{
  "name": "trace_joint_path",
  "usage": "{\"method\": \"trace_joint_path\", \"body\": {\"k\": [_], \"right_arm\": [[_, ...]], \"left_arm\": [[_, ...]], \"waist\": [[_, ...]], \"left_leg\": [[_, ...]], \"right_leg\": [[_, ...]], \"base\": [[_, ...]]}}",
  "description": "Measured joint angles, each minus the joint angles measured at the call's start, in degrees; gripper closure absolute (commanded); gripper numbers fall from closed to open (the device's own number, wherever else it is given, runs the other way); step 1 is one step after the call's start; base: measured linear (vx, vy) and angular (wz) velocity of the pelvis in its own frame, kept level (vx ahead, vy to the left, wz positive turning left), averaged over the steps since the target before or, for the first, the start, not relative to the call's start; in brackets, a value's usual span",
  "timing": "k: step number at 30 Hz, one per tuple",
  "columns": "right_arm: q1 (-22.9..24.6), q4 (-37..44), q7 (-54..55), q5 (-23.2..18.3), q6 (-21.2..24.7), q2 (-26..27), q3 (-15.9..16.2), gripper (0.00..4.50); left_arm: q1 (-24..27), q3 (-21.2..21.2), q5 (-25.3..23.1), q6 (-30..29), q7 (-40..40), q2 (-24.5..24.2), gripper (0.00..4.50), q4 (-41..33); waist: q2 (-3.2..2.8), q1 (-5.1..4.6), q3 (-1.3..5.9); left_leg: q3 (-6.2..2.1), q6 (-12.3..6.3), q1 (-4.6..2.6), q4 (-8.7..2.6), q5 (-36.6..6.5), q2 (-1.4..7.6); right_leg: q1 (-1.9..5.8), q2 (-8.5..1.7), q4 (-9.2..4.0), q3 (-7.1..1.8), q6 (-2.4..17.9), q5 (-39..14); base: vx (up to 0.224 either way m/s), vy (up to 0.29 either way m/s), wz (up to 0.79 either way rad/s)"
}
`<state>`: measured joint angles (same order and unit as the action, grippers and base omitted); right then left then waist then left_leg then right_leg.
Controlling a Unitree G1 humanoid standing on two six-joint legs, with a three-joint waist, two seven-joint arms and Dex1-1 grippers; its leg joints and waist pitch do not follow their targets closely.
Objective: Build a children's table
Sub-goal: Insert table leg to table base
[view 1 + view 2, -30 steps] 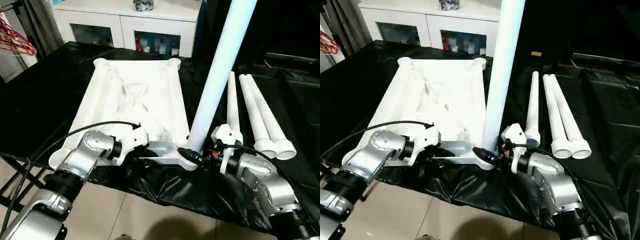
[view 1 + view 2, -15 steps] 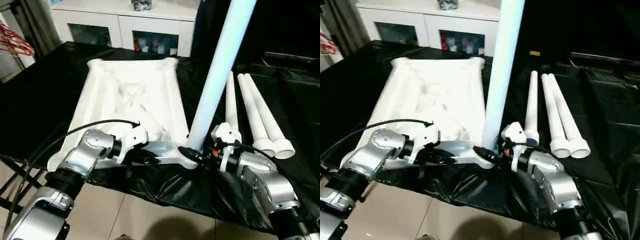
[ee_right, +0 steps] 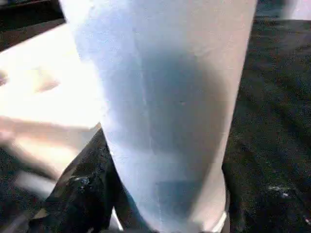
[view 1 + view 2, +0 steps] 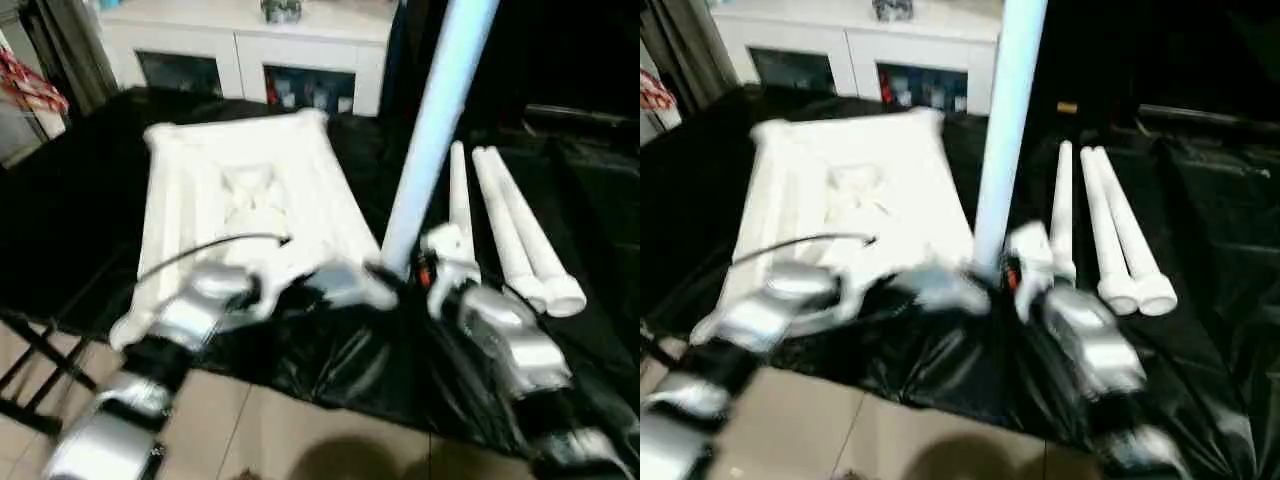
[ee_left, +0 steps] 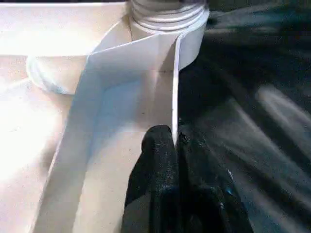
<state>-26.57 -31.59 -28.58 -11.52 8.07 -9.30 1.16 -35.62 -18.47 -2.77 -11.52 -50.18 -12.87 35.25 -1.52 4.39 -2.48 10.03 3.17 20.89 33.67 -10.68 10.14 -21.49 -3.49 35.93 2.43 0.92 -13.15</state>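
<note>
The white table top point(image 4: 245, 205) lies upside down on a black sheet point(image 4: 80, 210), so its ribs face up. It sits a bit crooked on the sheet, with its far end turned toward the left. One long white leg point(image 4: 435, 120) stands almost straight up at the near right corner of the top, and it leans a little to the right as it goes up. Its bottom end sits in the round corner socket point(image 5: 167, 14). The left gripper point(image 5: 176, 141) has its two black fingers pressed together on the thin side wall of the top, just next to that socket, one finger on each side of the wall. The right gripper point(image 4: 392, 272) is at the bottom of the standing leg, and its black fingers point(image 3: 85, 187) are spread around the fat end of the leg and hold it. Three more white legs point(image 4: 505, 225) lie flat on the black sheet to the right of the top, side by side, with their wide ends toward the robot. A white cabinet point(image 4: 250, 45) with glass doors stands behind the table.
</note>
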Motion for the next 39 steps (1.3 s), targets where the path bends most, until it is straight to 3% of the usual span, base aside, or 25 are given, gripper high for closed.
{"method": "trace_joint_path", "body": {"k": [5,12,15,19,21,25,33,39], "right_arm": [[-4.1,-6.9,10.2,0.2,-2.3,3.1,-2.8,1.92],[-6.2,-11.5,12.5,1.6,-5.4,4.5,-3.6,1.93],[-6.4,-12.8,12.5,2.6,-7.7,4.7,-3.5,1.23],[-5.6,-14.1,11.4,3.2,-8.5,4.6,-2.9,0.99],[-5.4,-13.9,9.0,3.3,-8.9,4.0,-2.4,0.78],[-4.2,-11.9,2.9,3.3,-9.0,1.9,-1.2,0.78],[3.9,0.2,-18.0,-0.8,-5.4,-6.3,2.7,0.78],[6.9,6.2,-27.3,-2.1,-4.3,-10.5,5.6,0.78]], "left_arm": [[-0.7,0.2,-2.0,-3.4,8.2,5.1,4.5,0.0],[-0.6,0.0,-3.8,-3.3,10.4,6.1,4.5,0.0],[-0.2,-0.3,-4.2,-3.2,10.2,5.8,4.5,-0.7],[0.6,-0.4,-4.2,-2.5,8.4,5.2,4.5,-2.2],[1.3,-0.2,-3.9,-2.2,6.8,4.4,4.5,-3.3],[2.5,-0.4,-3.4,-1.6,2.8,2.7,4.5,-5.7],[4.7,-0.7,0.2,1.5,-10.6,-3.9,4.5,-8.4],[5.3,-1.1,2.2,1.7,-17.4,-6.6,4.5,-9.2]], "waist": [[0.12,0.42,0.25],[0.34,0.47,0.43],[0.35,0.33,0.44],[0.25,0.47,0.47],[0.23,0.44,0.48],[0.23,0.85,0.47],[0.22,1.01,0.38],[0.2,1.02,0.34]], "left_leg": [[0.0,-0.01,0.04,-0.11,0.0,-0.02],[0.01,-0.02,0.03,-0.1,0.0,-0.03],[0.0,-0.02,0.05,-0.21,0.0,-0.03],[0.04,-0.03,0.14,-0.5,0.0,-0.05],[0.04,-0.06,0.15,-0.62,0.0,-0.04],[0.05,-0.31,0.34,-0.78,0.2,-0.01],[0.05,-0.33,0.53,-0.67,0.2,-0.01],[0.05,-0.32,0.53,-0.66,0.2,0.01]], "right_leg": [[0.04,-0.01,-0.2,0.02,-0.1,-0.1],[0.14,-0.01,-0.39,0.02,-0.1,-0.1],[0.15,0.0,-0.6,0.03,-0.2,0.1],[0.06,0.0,-0.81,0.05,-0.2,0.1],[-0.02,0.03,-0.81,0.07,-0.2,0.0],[-0.28,0.05,-0.79,0.14,-0.3,-0.1],[-0.36,0.03,-0.87,0.15,-0.3,-0.1],[-0.36,0.04,-0.84,0.17,-0.3,-0.1]], "base": [[0.0,0.0,0.0],[0.0,0.0,0.0],[0.0,0.0,0.0],[0.0,0.0,0.0],[0.0,0.0,0.0],[0.0,0.0,0.0],[0.0,0.0,0.0],[0.0,0.0,0.0]]}}
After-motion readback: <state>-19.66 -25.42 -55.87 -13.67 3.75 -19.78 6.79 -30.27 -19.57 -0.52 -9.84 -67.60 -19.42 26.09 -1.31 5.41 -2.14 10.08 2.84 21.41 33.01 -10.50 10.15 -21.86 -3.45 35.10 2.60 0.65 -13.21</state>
